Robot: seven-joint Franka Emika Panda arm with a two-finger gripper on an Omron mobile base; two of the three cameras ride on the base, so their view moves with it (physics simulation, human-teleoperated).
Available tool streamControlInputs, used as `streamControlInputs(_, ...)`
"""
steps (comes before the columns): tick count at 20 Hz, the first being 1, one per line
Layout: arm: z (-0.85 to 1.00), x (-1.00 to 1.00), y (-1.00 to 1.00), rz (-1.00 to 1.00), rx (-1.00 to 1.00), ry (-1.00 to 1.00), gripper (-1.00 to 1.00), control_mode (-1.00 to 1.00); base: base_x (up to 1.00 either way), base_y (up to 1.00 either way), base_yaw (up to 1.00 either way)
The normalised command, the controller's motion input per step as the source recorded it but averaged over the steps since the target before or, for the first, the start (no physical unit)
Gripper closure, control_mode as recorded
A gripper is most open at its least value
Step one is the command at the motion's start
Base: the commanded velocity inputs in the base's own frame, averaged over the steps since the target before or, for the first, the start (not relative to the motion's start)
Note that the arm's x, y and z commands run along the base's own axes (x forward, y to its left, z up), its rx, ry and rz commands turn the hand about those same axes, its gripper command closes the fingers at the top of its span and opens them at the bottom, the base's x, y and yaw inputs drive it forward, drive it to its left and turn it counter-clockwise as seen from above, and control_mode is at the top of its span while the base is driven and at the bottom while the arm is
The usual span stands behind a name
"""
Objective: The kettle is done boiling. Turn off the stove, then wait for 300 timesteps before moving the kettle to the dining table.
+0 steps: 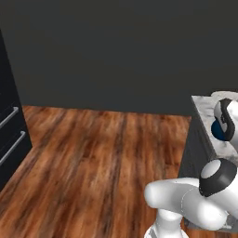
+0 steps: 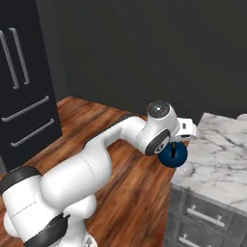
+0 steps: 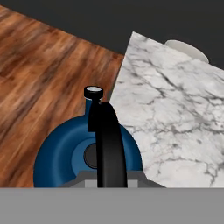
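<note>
The kettle is held under the gripper, clamped on its black handle. The marble desk edge is seen just beside and below it, with wood floor on the other side.

A wooden floor of reddish-brown planks spreads across the room and meets a plain dark wall at the back. A tall black refrigerator with long silver handles and two lower drawers stands at the left. Grey cabinet drawers with silver pulls sit beneath the marble slab. A pale rounded object rests near the slab's far edge; what it is cannot be told.
</note>
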Motion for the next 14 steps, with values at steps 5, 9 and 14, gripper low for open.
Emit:
streamControlInputs(5, 0.00, 0.00, 0.00, 0.00, 0.00, 0.00, 1.00, 1.00, 0.41, 0.59, -0.31)
streamControlInputs(9, 0.00, 0.00, 0.00, 0.00, 0.00, 0.00, 1.00, 1.00, 0.44, 0.61, -0.29)
streamControlInputs(14, 0.00, 0.00, 0.00, 0.00, 0.00, 0.00, 1.00, 1.00, 0.55, 0.39, -0.24)
